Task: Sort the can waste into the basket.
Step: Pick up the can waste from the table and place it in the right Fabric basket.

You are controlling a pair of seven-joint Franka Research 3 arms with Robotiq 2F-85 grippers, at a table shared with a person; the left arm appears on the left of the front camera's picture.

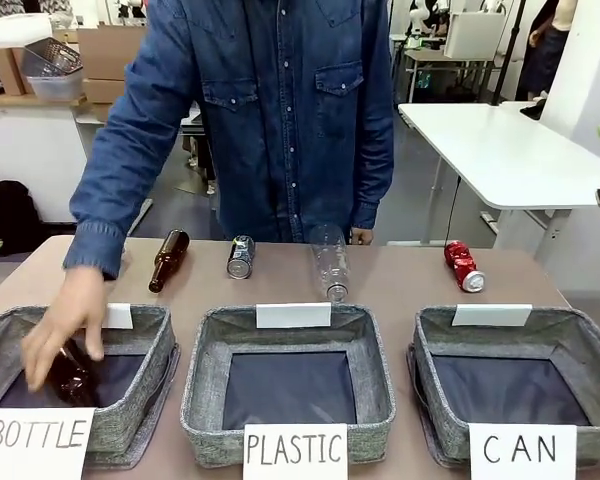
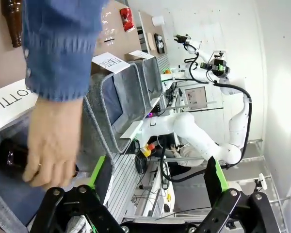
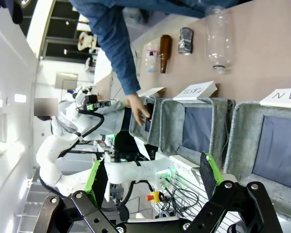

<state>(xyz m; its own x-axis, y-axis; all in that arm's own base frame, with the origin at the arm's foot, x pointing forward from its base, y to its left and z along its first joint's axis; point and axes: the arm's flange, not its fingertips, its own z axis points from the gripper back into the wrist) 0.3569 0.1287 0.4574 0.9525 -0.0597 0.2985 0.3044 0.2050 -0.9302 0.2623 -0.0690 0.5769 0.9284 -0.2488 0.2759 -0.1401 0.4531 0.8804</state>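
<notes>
Two cans lie on the brown table beyond the baskets: a dark blue-black can (image 1: 241, 256) left of centre and a red can (image 1: 463, 266) at the right. The grey CAN basket (image 1: 510, 338) stands front right with nothing in it. The dark can (image 3: 185, 40) and the CAN basket (image 3: 242, 141) also appear in the right wrist view, and the red can (image 2: 126, 18) lies far off in the left wrist view. My left gripper (image 2: 157, 174) hangs open near the BOTTLE basket. My right gripper (image 3: 153, 177) is open too, well short of the baskets.
A person in a denim shirt leans over the table, one hand (image 1: 65, 325) on a brown bottle (image 1: 72, 378) inside the BOTTLE basket (image 1: 145, 400). Another brown bottle (image 1: 168, 258) and a clear plastic bottle (image 1: 328, 262) lie among the cans. The PLASTIC basket (image 1: 205, 400) stands in the middle.
</notes>
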